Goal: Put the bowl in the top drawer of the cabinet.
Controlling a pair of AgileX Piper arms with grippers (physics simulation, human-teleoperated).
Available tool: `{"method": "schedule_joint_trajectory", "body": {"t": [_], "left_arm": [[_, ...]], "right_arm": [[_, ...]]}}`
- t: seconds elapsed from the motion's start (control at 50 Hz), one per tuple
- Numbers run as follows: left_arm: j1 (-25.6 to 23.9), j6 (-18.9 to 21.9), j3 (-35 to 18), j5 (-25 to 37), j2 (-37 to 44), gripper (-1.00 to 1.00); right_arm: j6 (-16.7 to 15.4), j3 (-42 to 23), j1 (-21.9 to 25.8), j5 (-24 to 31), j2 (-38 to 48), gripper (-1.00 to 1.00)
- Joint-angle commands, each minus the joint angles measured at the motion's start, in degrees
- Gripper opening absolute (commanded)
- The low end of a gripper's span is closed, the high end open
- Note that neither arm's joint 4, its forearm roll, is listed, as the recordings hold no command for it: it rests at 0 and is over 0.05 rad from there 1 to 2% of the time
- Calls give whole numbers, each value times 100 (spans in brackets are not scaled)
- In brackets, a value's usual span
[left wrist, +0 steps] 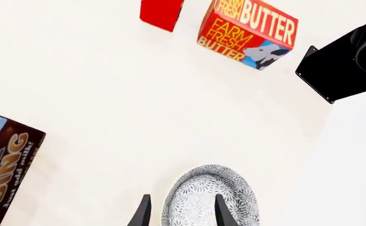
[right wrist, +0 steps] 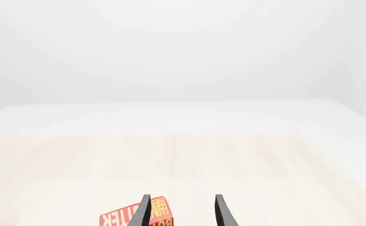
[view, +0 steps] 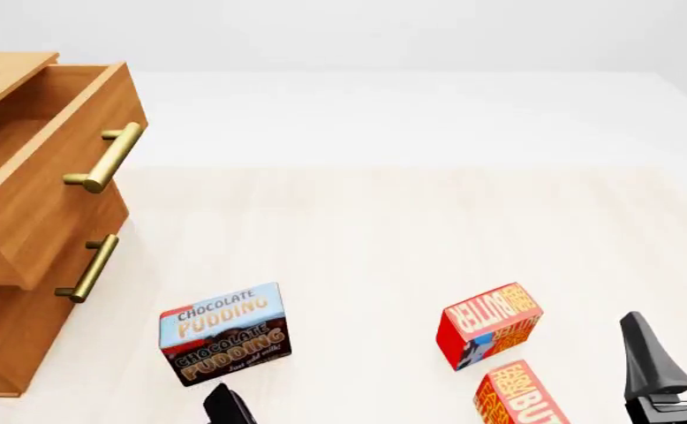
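Observation:
The bowl, white with a fine grey floral pattern, lies on the pale table in the left wrist view. My left gripper is open right above it, one finger over the bowl's inside and the other just outside its rim. The front view does not show the bowl, only a dark tip of the left gripper at the bottom edge. At the far left stands the cabinet with its top drawer pulled out. My right gripper is open and holds nothing, low at the right.
A chocolate pudding box stands near the cabinet's front, close to the left gripper. Two red butter boxes sit right of centre. The lower drawer's brass handle is under the open one. The right arm shows in the left wrist view.

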Motion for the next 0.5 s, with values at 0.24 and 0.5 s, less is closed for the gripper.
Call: {"method": "schedule_joint_trajectory", "body": {"t": [0.24,0.5], "left_arm": [[-86,-171,130,-418,219,100],[-89,-219,245,-702,355,100]], "right_arm": [[-35,0,-5,31,4,100],[-37,0,-6,30,4,100]]}}
